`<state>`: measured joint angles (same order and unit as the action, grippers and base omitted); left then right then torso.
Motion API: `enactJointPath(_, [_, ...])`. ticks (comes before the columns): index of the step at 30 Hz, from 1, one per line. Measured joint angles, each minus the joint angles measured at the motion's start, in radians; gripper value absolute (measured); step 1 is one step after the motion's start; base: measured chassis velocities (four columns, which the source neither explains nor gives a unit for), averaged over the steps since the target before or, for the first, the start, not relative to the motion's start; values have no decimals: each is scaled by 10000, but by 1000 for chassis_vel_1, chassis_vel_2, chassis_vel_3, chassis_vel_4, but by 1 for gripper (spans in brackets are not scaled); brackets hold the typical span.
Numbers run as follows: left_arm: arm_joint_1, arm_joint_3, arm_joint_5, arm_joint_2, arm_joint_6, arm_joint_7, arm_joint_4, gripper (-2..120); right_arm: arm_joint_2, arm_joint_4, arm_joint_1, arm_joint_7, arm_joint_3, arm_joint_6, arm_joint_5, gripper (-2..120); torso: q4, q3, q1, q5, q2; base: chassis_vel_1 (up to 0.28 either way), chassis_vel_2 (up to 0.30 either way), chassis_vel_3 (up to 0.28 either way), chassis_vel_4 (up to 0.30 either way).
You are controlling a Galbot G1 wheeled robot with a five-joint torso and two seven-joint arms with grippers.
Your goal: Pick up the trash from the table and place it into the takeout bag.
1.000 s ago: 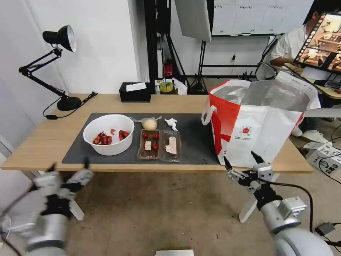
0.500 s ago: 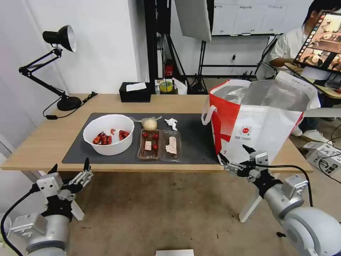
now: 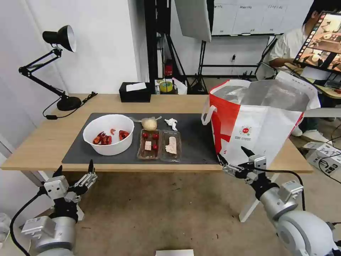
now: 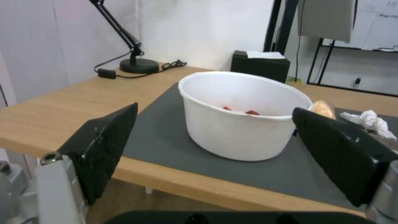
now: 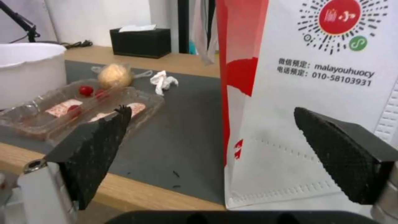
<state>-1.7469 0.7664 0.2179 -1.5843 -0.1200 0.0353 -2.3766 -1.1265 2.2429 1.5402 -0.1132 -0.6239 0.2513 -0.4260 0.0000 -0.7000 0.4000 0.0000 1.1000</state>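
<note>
White walls are seen behind the table [image 3: 42, 142], on which a desk lamp is stood and a grey mat [image 3: 195, 142] is laid. On the mat a white bowl [image 3: 108, 134] with red scraps is set; the clamshell tray [image 3: 159, 145] with tomatoes is placed just beside it at 3 o'clock. From the tray, the clear bag [image 3: 149, 123] is found at 11 o'clock and the tissue [image 3: 172, 123] at 1 o'clock. At the table's right end the takeout bag [image 3: 257, 121] is stood upright and open, its round red logo printed above "malayouhuocy" and "010-58103931". The left gripper [image 3: 74, 170] is held spread and empty in front of the table's near edge, before the bowl. The right gripper [image 3: 232, 158] is likewise spread and empty, near the takeout bag's lower front.
</note>
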Motion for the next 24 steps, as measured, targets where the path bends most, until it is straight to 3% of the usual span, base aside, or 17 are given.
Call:
enactJointPath(17, [112,-348,-565,16,1513,-94,1287,100,-133,-1002,210,-741,251,-1928,77,100,0,0,0,0,0,0,0,0,0])
enactJointPath(24, [41,-557,-574,-71,1594,-123,1499,100,-139,-1182,234,-740,267,-2146,114,100,0,0,0,0,0,0,0,0,0])
